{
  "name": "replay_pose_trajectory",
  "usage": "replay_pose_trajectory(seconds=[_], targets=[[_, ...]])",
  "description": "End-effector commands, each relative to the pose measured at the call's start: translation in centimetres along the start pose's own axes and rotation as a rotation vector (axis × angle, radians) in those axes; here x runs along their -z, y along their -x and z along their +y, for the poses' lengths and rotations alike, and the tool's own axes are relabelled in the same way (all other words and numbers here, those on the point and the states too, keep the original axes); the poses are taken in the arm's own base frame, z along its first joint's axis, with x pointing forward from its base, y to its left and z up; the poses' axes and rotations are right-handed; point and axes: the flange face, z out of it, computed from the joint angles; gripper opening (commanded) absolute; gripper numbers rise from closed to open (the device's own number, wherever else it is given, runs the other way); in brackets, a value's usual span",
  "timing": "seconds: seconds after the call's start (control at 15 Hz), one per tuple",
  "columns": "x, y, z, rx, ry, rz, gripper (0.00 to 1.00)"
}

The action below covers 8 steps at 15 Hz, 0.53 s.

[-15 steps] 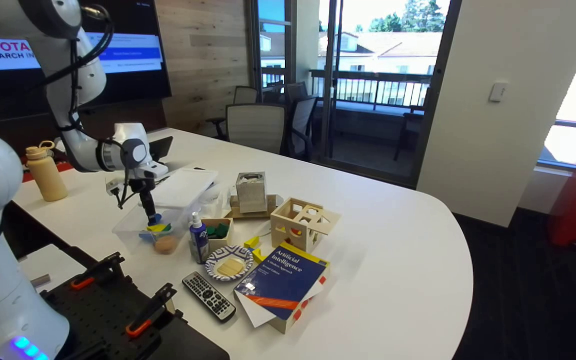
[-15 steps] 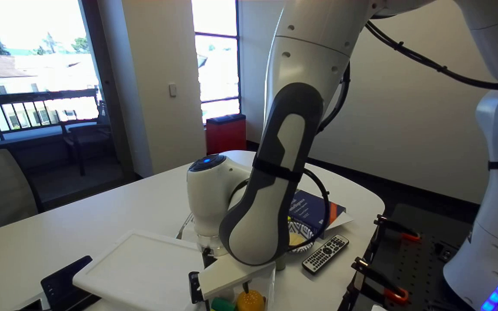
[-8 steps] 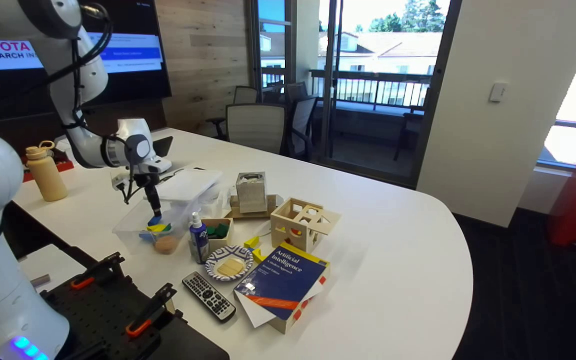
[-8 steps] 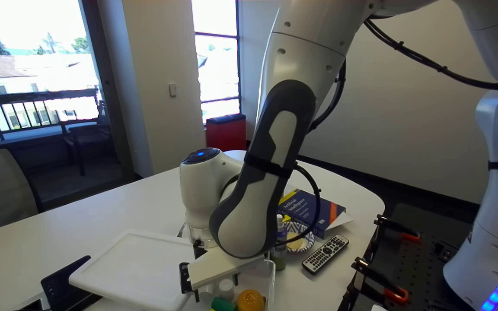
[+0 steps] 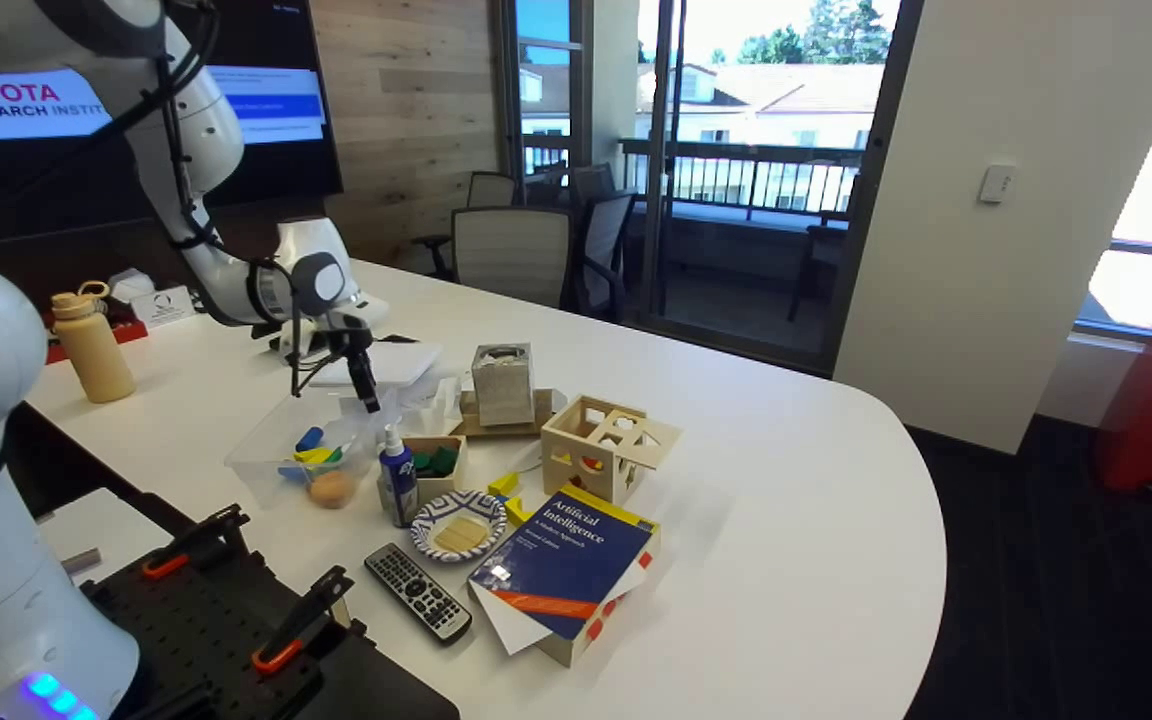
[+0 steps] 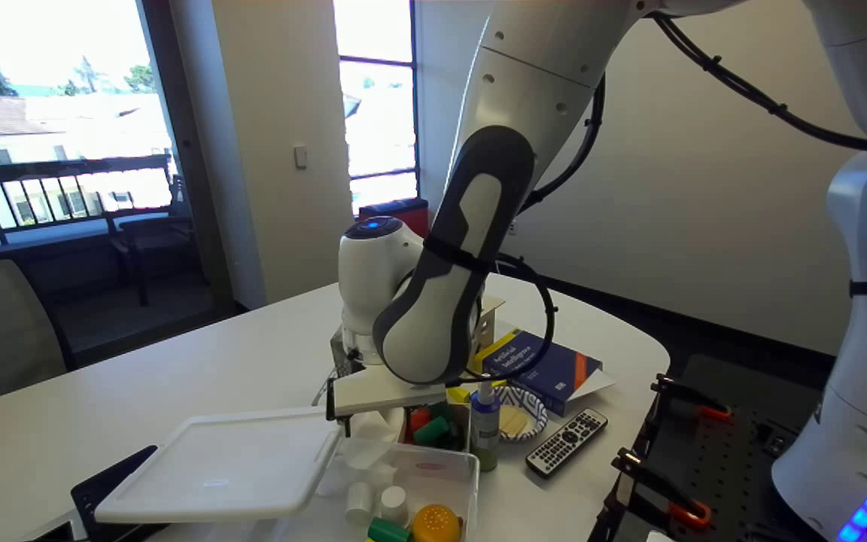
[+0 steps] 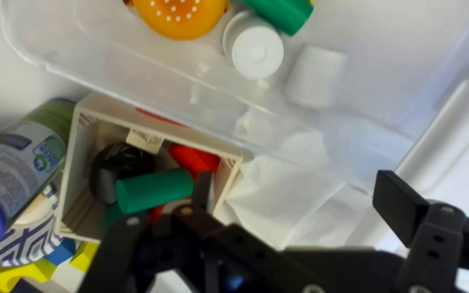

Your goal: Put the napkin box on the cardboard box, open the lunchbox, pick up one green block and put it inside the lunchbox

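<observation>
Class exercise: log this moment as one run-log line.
napkin box: on cardboard box | lunchbox: open, green block inside | fingers: open, holding nothing | wooden box: more green blocks

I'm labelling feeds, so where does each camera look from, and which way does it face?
An exterior view: beside the base, facing table and glass door; arm at picture's left.
An exterior view: near the white lid, facing window; arm fills the middle.
Wrist view: at the arm's end, facing down at lunchbox and wooden box; open gripper shows.
Both exterior views share the book and remote.
</observation>
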Motion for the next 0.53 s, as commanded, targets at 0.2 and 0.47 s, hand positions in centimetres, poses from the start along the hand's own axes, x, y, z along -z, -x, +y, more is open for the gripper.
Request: replay_pose_trajectory(seconds=[0.2, 0.47], targets=[[0.0, -4.3, 3.2, -0.259, 0.039, 0.117, 1.0], [-1.7, -3.2, 4.6, -0.347, 0.082, 0.099, 1.0]])
